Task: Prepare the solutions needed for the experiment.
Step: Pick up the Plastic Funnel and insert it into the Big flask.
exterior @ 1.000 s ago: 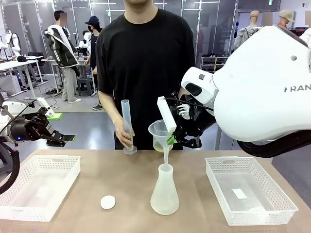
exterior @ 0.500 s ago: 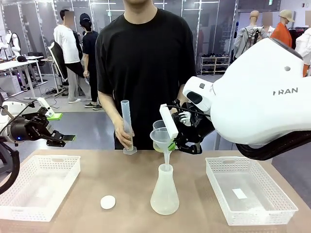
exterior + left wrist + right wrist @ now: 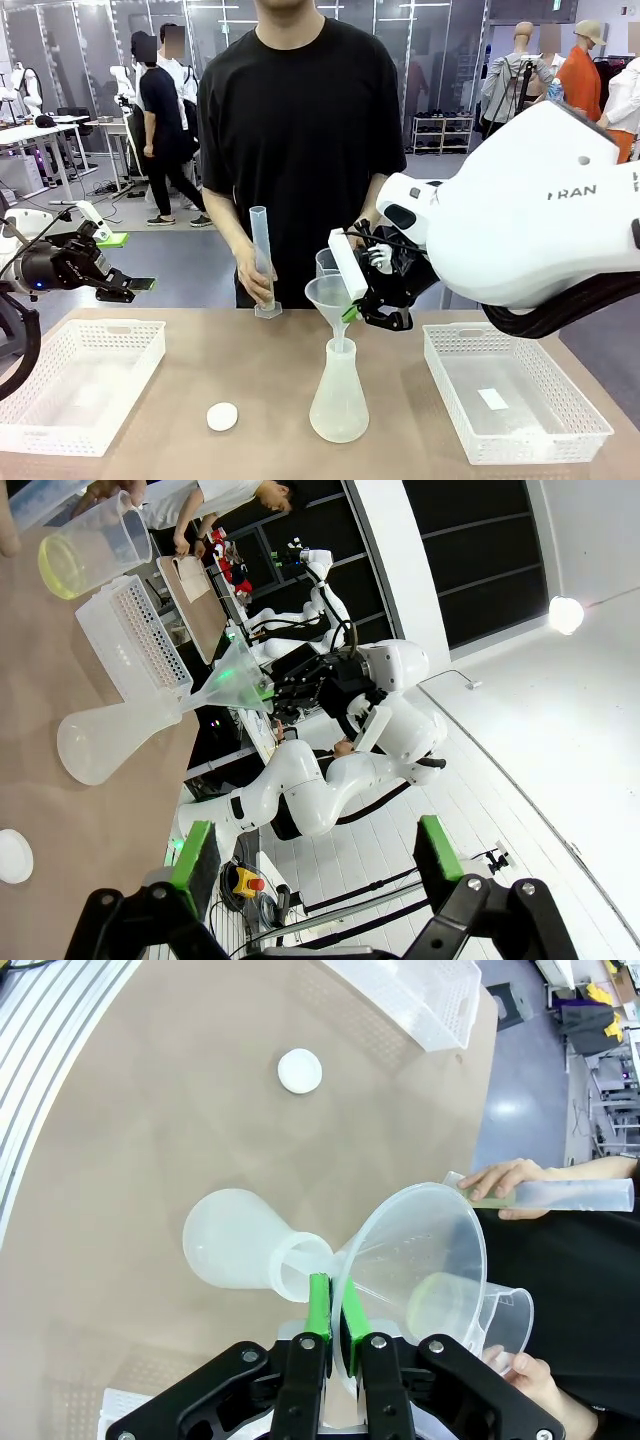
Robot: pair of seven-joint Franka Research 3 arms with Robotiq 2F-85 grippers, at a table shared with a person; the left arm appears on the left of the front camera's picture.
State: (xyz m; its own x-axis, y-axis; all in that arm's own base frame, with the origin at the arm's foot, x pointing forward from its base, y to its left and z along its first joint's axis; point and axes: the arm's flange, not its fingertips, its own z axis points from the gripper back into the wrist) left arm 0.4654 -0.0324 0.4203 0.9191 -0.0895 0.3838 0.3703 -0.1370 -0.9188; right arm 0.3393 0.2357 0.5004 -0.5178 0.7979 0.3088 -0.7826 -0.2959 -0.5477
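One second was all it took. The right hand [image 3: 350,306], clenched on the rim of the clear plastic funnel [image 3: 328,294], had sunk, and the funnel's stem now sat at the mouth of the frosted conical flask [image 3: 338,400] standing on the desk [image 3: 250,360]. A moment before, that stem had hung a little higher, so the pouring path looked ready.

The pale yellow liquid [image 3: 65,565] had not gone in yet. It sat in the bottom of the clear plastic beaker [image 3: 326,262], held just behind the funnel on the person's side. The flask looked empty.

The person's hand [image 3: 258,285] had not budged, steadying the tall translucent measuring cylinder [image 3: 262,250] upright on the desk. The left hand [image 3: 128,262] had not moved either, jaws spread wide and grasping nothing, above the white plastic basket [image 3: 100,335]. The small white round cap [image 3: 222,416] lay where it had been.

Judging by this, the next move belonged to the right hand, lowering the funnel further into the flask and letting go.
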